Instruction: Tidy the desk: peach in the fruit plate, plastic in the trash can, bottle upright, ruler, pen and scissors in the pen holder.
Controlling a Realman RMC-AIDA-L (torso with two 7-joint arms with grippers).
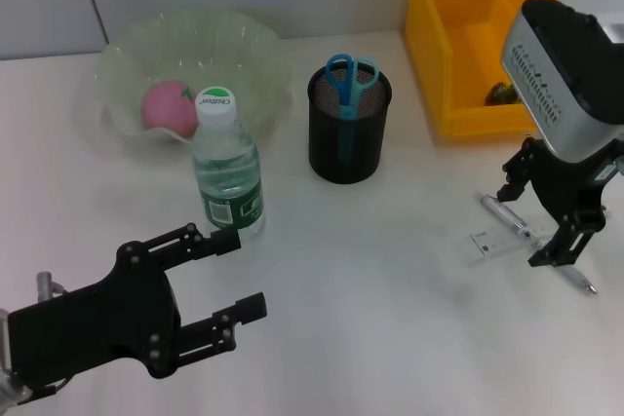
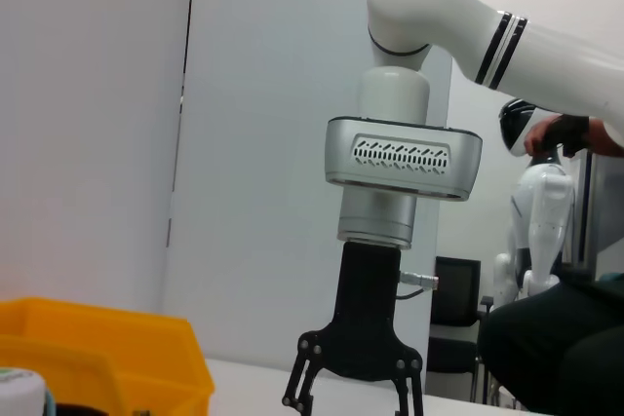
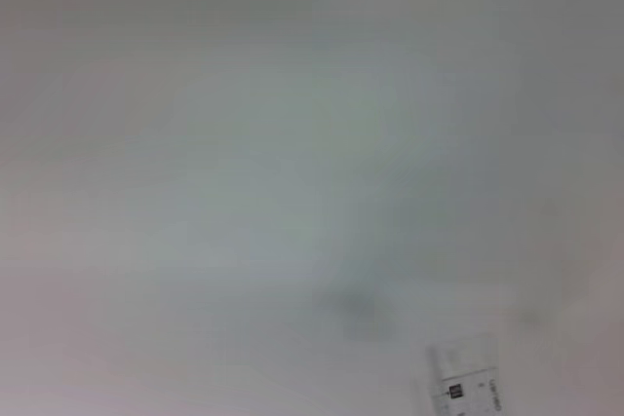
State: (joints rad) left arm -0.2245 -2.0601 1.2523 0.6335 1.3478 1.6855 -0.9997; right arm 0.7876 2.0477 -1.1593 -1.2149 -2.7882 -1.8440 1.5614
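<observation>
Right gripper (image 1: 538, 218) hangs spread wide over the pen (image 1: 536, 241) and clear ruler (image 1: 492, 243), both flat on the white desk (image 1: 390, 280). Left gripper (image 1: 229, 275) raised, near front edge, fingers apart, holding nothing. Bottle (image 1: 227, 168) upright beside fruit plate (image 1: 244, 56), peach (image 1: 169, 108) inside. Scissors (image 1: 348, 80) in mesh pen holder (image 1: 348, 143). Yellow bin (image 1: 458, 36) at back right. Pale wall panels behind; a seated person (image 2: 556, 328) shows in the left wrist view.

white table (image 1: 390, 280), person (image 2: 556, 328) seated, perhaps.
</observation>
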